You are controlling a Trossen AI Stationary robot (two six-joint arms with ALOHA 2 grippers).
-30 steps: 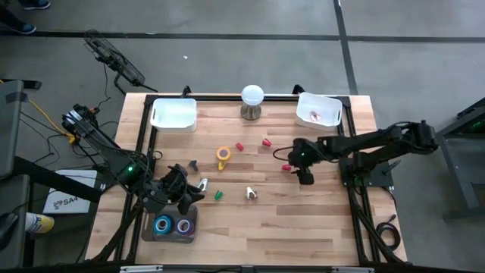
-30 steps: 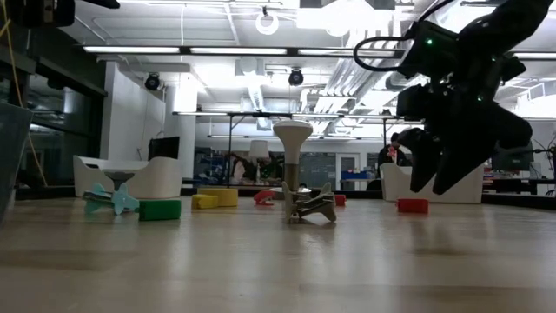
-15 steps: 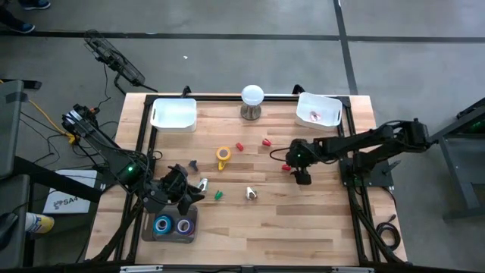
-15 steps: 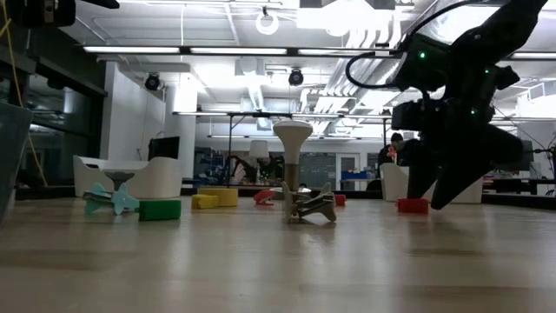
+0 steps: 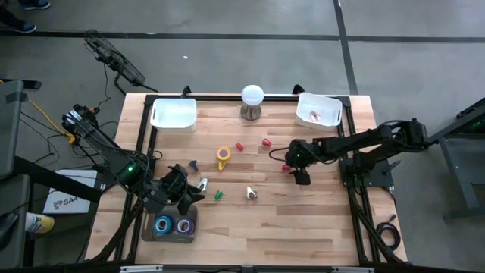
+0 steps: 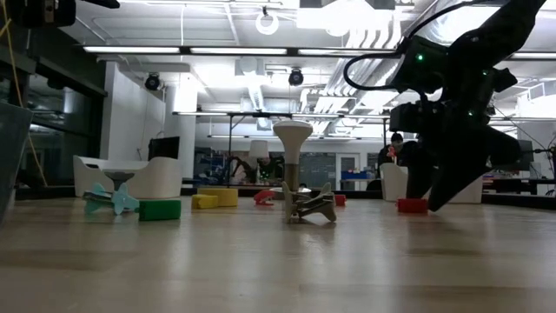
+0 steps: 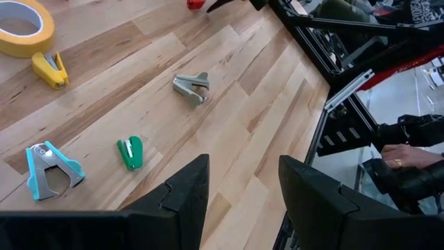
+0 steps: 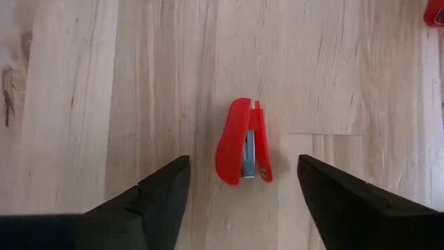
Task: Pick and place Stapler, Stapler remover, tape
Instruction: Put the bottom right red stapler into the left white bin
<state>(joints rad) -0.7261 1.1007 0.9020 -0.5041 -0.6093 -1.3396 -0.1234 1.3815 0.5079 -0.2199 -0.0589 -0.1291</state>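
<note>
One change: the right claw has descended, fingers spread, straddling the red stapler lying on the surface; grasp appears imminent; the left claw waits, spread and empty.

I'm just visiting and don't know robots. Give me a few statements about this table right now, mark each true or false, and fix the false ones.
1. The right gripper is open above a red stapler. True.
2. The red stapler is clamped between the fingers. False: it lies on the table, untouched.
3. The yellow tape roll sits in the left white bin. False: it lies on the table, outside the bin.
4. The left gripper holds nothing. True.
5. A blue tape roll and a purple tape roll lie in a tray near the left arm. True.
</note>
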